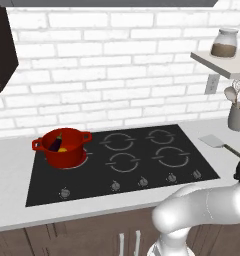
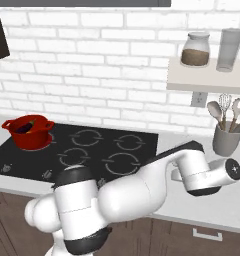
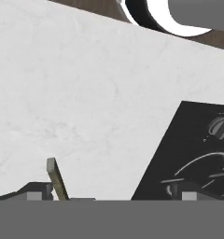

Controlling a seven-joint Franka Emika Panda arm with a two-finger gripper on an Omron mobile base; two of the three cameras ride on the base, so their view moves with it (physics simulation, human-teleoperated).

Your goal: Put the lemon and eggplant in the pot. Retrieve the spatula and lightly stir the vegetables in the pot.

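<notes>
Pot (image 1: 63, 147): red, on the single left burner of the cooktop (image 1: 142, 172), near the cooktop's left edge; both loop handles show.
Eggplant (image 1: 56, 143): dark purple, inside the pot, leaning against its wall.
Lemon (image 1: 62, 149): yellow, in the pot, just beside the eggplant.
Spatula (image 1: 218, 143): flat on the counter (image 1: 7, 170), just off the cooktop's right edge, blade toward the wall; its handle end (image 3: 57, 179) shows in the hand view.
Gripper (image 3: 111, 193): low over the counter by the cooktop's right edge; fingers (image 3: 35, 190) spread fully apart, nothing between them, the spatula handle near the one on the left of the hand view.
Utensil crock (image 2: 227, 138): on the counter's back right, under the shelf (image 2: 207, 76).
</notes>
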